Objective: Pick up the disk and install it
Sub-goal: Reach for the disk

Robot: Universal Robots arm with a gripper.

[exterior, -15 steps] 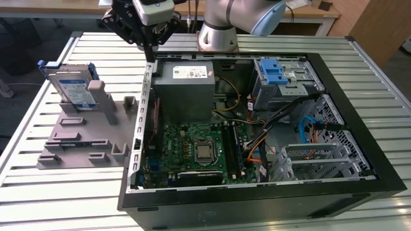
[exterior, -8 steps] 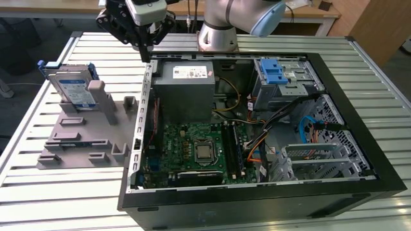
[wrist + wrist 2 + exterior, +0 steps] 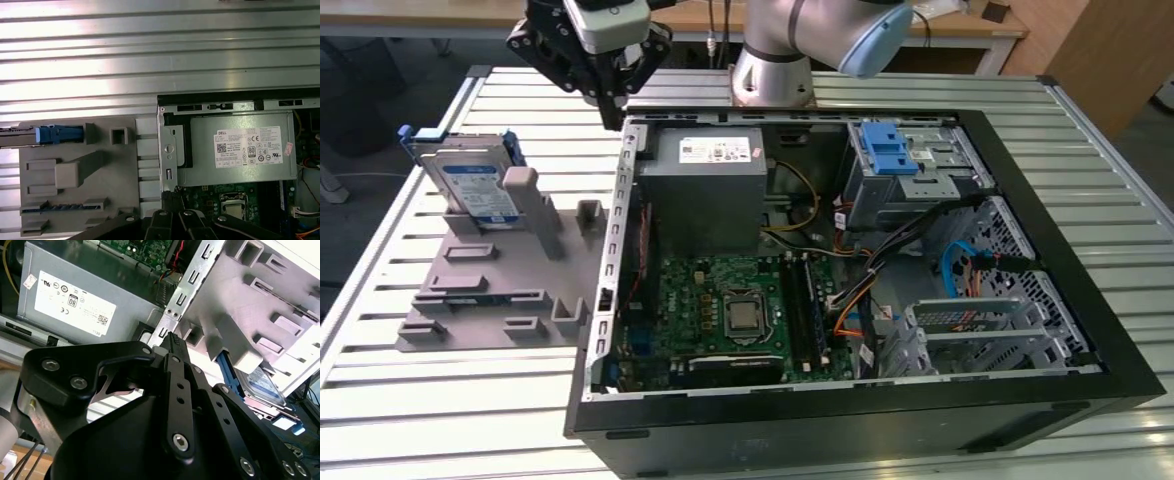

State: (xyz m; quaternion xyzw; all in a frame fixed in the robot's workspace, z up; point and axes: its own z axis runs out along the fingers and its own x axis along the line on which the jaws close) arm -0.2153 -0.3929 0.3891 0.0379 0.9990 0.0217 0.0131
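The disk (image 3: pixel 470 183), a silver drive with a white-and-blue label in a blue carrier, stands on edge in the grey holder (image 3: pixel 480 290) at the exterior view's left. The first wrist view shows the disk (image 3: pixel 52 134) edge-on, and in the second wrist view the disk (image 3: pixel 261 383) lies past the grey posts. My gripper (image 3: pixel 611 122) hangs above the far left corner of the computer case (image 3: pixel 1067 250), to the right of the disk and apart from it. Its fingers (image 3: pixel 173 342) are pressed together, shut on nothing.
The open case holds a grey power-supply box (image 3: pixel 707 185) with a white sticker, a green motherboard (image 3: pixel 727 310), loose cables and a drive cage with a blue latch (image 3: pixel 891 150). Case and holder rest on a slatted metal table (image 3: pixel 454 400).
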